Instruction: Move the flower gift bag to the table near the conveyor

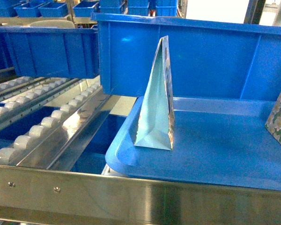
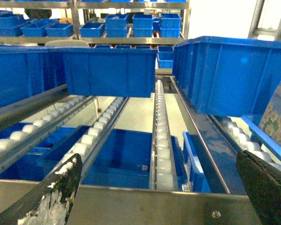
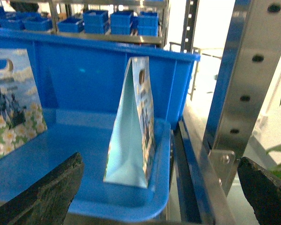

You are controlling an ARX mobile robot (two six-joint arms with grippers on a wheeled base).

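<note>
So our left gripper (image 2: 157, 197) is spread wide, its two dark fingers sitting at the bottom corners of the left wrist view with nothing between them. The left finger (image 2: 51, 197) has its coating scuffed white. Straight past it we're looking down the conveyor (image 2: 160, 136), rows of pale rollers between shiny rails, with a blue bin (image 2: 110, 70) sitting on the track and a bigger blue bin (image 2: 229, 75) off to the right.

Our right gripper (image 3: 159, 197) is the same deal: fingers far apart at the bottom corners, holding nothing. Right in front of it stands a gift bag (image 3: 131, 126), upright and seen edge-on, pale mint side panel toward us, on a shiny blue tray (image 3: 84, 197) near the tray's right rim. A second flower gift bag (image 3: 14, 103), with white daisies and a sky print, stands at the left of that view, well apart from the first. Behind both is the blue wall of a bin (image 3: 84, 70), and a perforated steel upright (image 3: 243, 79) runs up the right side.

From the head view neither gripper shows. Both bags sit on the tray, the edge-on one toward its left end and the floral one cut off by the right edge. The roller track lies just left of the tray and a steel rail (image 1: 131, 192) crosses the foreground.
</note>
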